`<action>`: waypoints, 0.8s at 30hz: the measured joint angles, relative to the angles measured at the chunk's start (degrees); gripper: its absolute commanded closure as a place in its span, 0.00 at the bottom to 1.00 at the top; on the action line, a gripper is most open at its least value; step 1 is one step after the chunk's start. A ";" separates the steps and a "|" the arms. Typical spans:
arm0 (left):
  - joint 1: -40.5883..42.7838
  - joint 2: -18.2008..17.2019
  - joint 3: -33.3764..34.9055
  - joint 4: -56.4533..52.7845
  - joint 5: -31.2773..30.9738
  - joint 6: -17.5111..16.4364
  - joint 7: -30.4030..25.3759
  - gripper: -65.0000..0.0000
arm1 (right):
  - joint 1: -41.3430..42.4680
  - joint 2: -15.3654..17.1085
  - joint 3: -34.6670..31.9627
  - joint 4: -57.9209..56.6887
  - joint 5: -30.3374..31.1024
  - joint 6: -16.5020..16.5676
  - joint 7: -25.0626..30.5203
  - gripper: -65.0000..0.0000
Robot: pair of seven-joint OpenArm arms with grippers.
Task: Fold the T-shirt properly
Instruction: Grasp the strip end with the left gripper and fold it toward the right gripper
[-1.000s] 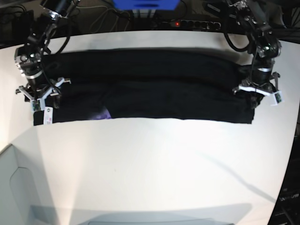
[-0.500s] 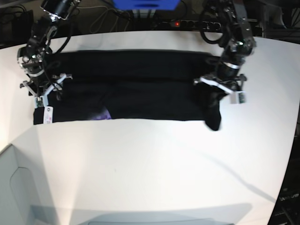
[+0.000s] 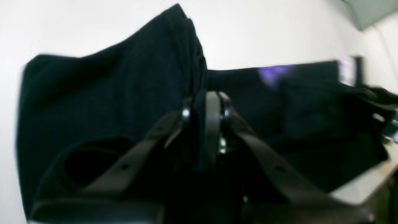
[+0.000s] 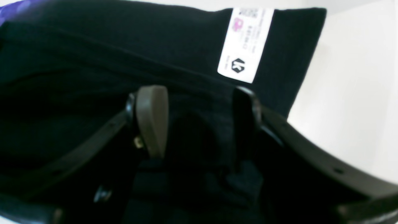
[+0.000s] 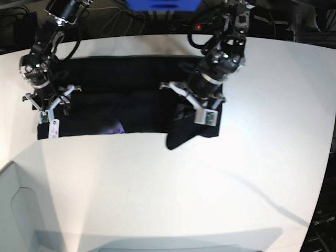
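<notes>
A soft, limp black fabric T-shirt (image 5: 131,100) lies along the white table's (image 5: 173,194) far side. The left gripper (image 5: 191,105) pinches its doubled right end; the right gripper (image 5: 48,107) hangs wide above the left end.

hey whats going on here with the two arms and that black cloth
A two-armed robot is folding a black T-shirt on a white table. The left gripper is shut on one end of the shirt, lifted over the middle with a corner hanging down. The right gripper is open above the other end, near a white label.
</notes>
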 measured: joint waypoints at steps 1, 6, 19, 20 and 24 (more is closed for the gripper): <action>-0.46 0.37 1.25 -0.44 -0.02 1.03 0.00 1.00 | -0.02 0.02 0.02 0.00 0.00 0.00 -0.04 0.48; -3.98 0.90 6.45 -3.48 0.85 4.35 -0.11 1.00 | -0.02 1.11 -1.51 -0.02 -0.04 0.00 -0.04 0.48; -8.98 2.43 15.28 -10.32 0.83 6.86 -0.02 1.00 | -0.02 1.62 -2.67 -0.04 0.17 0.00 -0.07 0.48; -9.35 2.32 15.87 -10.71 1.01 6.99 0.02 1.00 | -0.02 1.62 -2.67 -0.04 0.17 0.00 -0.07 0.48; -11.91 2.36 18.40 -13.05 0.68 7.04 0.00 1.00 | -0.02 1.62 -2.69 -0.02 0.17 0.00 -0.07 0.48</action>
